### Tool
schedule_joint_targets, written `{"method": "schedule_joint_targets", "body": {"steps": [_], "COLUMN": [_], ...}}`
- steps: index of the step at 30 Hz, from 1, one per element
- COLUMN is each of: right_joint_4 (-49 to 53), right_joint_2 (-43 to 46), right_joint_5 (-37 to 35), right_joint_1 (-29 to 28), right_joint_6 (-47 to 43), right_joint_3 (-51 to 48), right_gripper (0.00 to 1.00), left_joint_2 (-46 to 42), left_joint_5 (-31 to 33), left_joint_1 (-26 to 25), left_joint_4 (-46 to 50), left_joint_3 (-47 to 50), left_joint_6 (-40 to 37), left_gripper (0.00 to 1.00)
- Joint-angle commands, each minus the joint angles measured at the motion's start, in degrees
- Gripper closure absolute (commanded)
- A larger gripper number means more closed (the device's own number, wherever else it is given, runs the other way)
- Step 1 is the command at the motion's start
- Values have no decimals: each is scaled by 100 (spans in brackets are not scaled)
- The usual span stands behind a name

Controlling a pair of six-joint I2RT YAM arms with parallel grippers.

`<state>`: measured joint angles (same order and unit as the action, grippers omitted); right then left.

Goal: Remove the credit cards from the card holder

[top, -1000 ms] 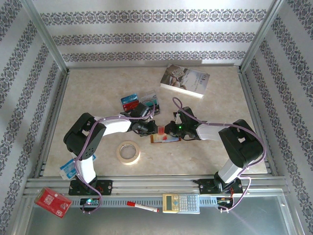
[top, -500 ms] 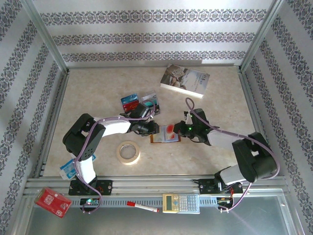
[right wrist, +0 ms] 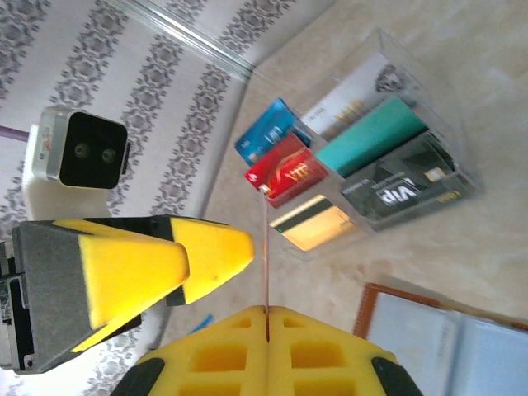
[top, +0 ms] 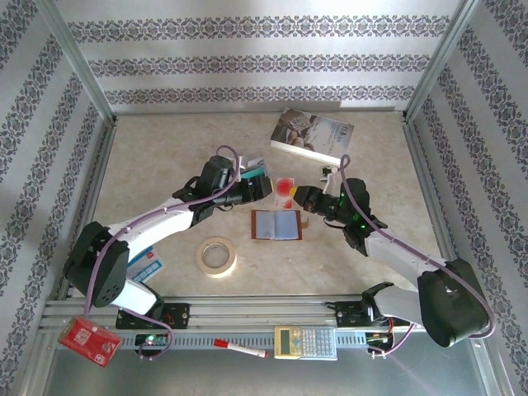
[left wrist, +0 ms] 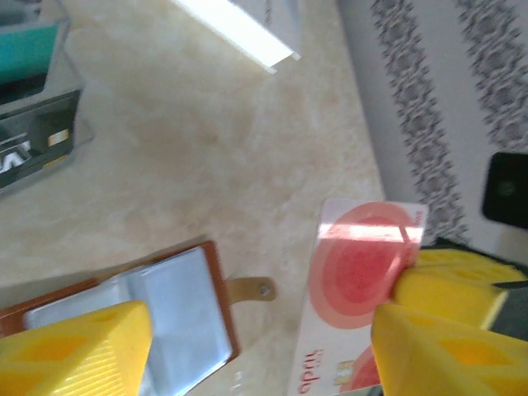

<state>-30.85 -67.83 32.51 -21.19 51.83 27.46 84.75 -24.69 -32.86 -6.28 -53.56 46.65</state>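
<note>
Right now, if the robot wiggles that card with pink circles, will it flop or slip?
Probably stiff: gripped at one edge by the right end effector, the card juts out flat. Probably light: edge-on it looks very thin. Its glossy face might slip.

Brown leather on the card holder (left wrist: 216,285), matt and smooth, with a small metal snap on its tab. Its inner sleeves are clear plastic with a pale sheen, and the red-and-white card (left wrist: 359,272) is glossy plastic with a band of glare across its face. The left fingers (left wrist: 82,351) are matt yellow plastic with fine ribbing, the counter (left wrist: 206,124) is smooth stone-look beige with a soft shine, and the credit cards (right wrist: 371,132) gleam in a clear, glassy plastic tray (right wrist: 429,106).
</note>
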Motion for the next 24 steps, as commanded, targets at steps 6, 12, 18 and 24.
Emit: {"method": "schedule_joint_targets", "body": {"steps": [6, 12, 18, 24], "right_joint_4": [-1859, -2384, -2470, -2452], "right_joint_2": [-259, -475, -590, -711], "right_joint_5": [414, 475, 467, 488], "right_joint_1": [41, 53, 94, 163], "right_joint_6": [1237, 1639, 1742, 1795], "right_joint_3": [40, 32, 38, 10], "right_gripper": [100, 100, 100, 100], "left_joint_2": [213, 275, 212, 108], "left_joint_5": [-959, -1308, -1591, -1580], "left_joint_1": [153, 157, 170, 262], "left_joint_4": [-1848, -2176, -3052, -3233], "left_joint_3": [372, 316, 513, 617], "left_joint_6": [1104, 1193, 1445, 1522], "left_gripper": [25, 37, 51, 64]}}
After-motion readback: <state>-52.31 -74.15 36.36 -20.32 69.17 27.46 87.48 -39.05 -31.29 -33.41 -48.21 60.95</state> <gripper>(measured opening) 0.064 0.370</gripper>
